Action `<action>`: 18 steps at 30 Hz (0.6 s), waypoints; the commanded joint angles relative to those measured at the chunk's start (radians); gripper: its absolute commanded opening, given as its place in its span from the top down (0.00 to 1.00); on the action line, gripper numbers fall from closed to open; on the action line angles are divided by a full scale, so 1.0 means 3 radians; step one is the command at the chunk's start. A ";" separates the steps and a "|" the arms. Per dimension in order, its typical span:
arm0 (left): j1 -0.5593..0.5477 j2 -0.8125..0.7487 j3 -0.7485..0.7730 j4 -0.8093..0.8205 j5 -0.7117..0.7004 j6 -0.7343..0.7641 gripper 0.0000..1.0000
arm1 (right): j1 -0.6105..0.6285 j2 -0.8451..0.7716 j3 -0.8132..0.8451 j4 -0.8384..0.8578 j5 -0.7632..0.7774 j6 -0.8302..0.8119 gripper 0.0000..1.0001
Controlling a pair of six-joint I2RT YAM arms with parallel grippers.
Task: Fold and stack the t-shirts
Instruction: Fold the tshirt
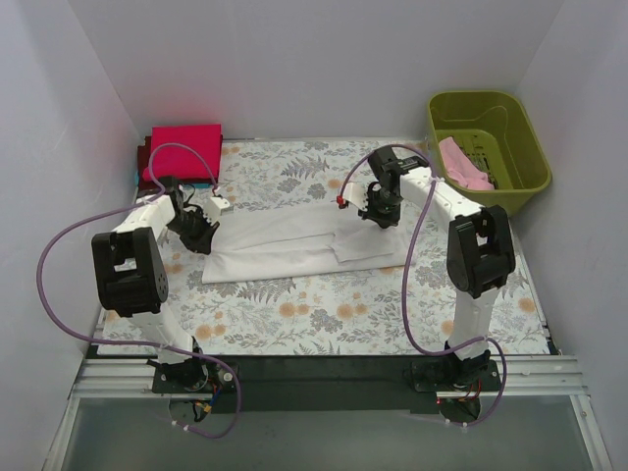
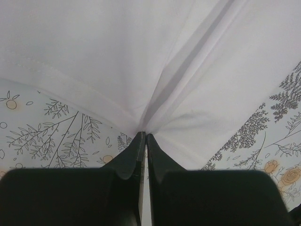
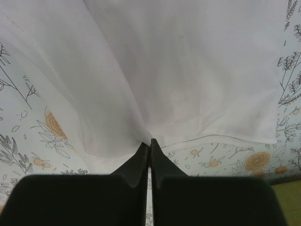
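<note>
Shirts: more than three, among them a white t-shirt, a red t-shirt and a pink t-shirt.
White t-shirt: spread as a wide band across the middle of the flowered surface.
Red t-shirt: a neat rectangle beyond the white t-shirt's left end, well apart from it.
Pink t-shirt: crumpled inside the basket, beyond the white t-shirt's right end.
Basket: one, olive-green.
Arms: two, one at each end of the white t-shirt.
Left fingers: pressed together, pinching the white t-shirt's edge, with creases fanning out from the tips.
Right fingers: pressed together, pinching a fold of the white t-shirt near its hem.
Top view only: the red t-shirt, the pink t-shirt and the whole white t-shirt.
Wrist views only: both pinches seen close up, with the cloth gathered at the tips and the leaf print of the surface beside it.
</note>
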 commanded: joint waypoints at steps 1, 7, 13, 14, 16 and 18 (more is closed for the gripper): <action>0.0025 -0.0009 0.0070 0.0017 0.0021 0.0035 1.00 | -0.0021 0.0059 0.0211 -0.0097 -0.0017 -0.0281 0.99; 0.0020 -0.0096 -0.0098 0.0063 -0.0045 0.0071 1.00 | -0.0021 0.0187 0.0375 -0.0123 -0.0027 -0.0332 0.99; 0.0020 -0.0086 -0.0053 0.0078 -0.0025 0.0009 1.00 | -0.0021 0.0289 0.0492 -0.0154 -0.0022 -0.0388 0.99; 0.0020 -0.0086 -0.0027 0.0083 -0.0025 -0.0021 1.00 | -0.0026 0.0304 0.0508 -0.0159 -0.0012 -0.0403 0.99; 0.0020 -0.0081 -0.0012 0.0083 -0.0030 -0.0027 1.00 | -0.0021 0.0320 0.0518 -0.0159 -0.0006 -0.0414 0.99; 0.0025 -0.0065 -0.0012 0.0104 -0.0035 -0.0032 1.00 | -0.0021 0.0335 0.0544 -0.0159 -0.0006 -0.0414 0.99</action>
